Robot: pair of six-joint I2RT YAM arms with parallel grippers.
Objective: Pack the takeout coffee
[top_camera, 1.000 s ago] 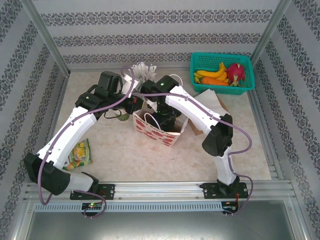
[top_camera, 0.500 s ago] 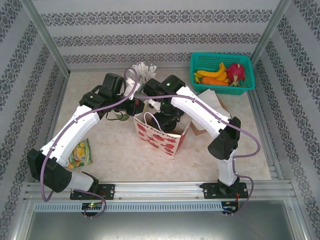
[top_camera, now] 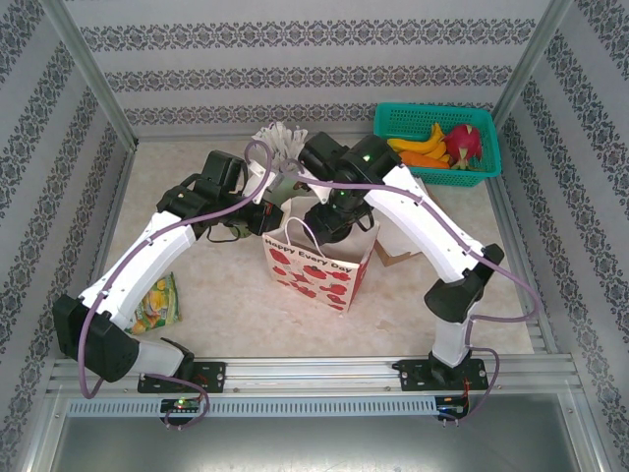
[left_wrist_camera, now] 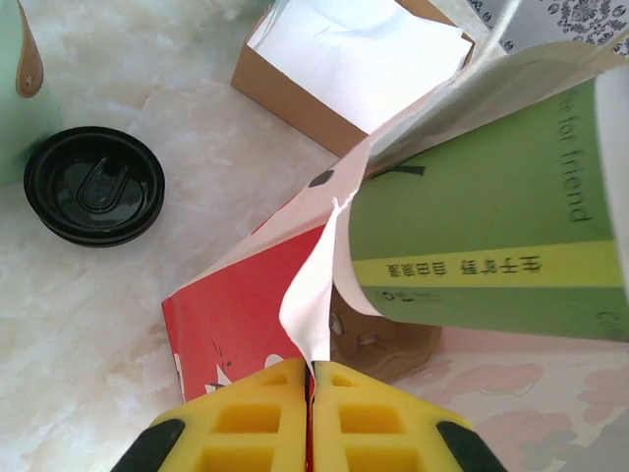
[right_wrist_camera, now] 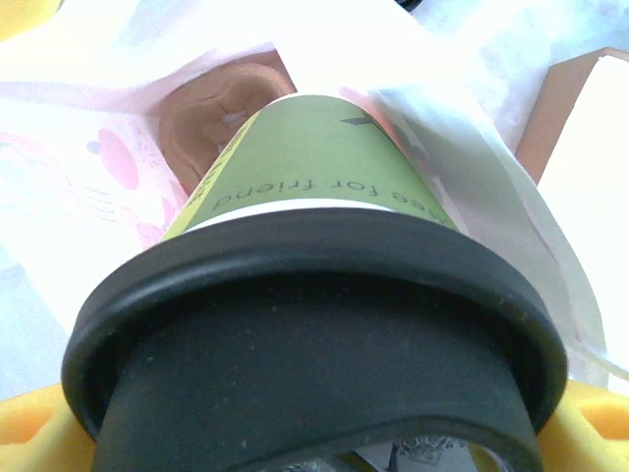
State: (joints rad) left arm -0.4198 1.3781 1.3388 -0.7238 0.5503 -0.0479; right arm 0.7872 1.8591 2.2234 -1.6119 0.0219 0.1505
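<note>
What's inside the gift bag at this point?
The takeout coffee, held by the right gripper, pokes into the gift bag above a brown floor. Cup and walls hide the rest.

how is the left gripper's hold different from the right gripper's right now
The left gripper is pinched fully shut on a thin paper edge of the gift bag. The right gripper is spread wide around the takeout coffee, just below its black lid. The left one holds the bag's mouth open, while the right one points the cup base first into that mouth. Both have yellow fingers and both are gripping something.
</note>
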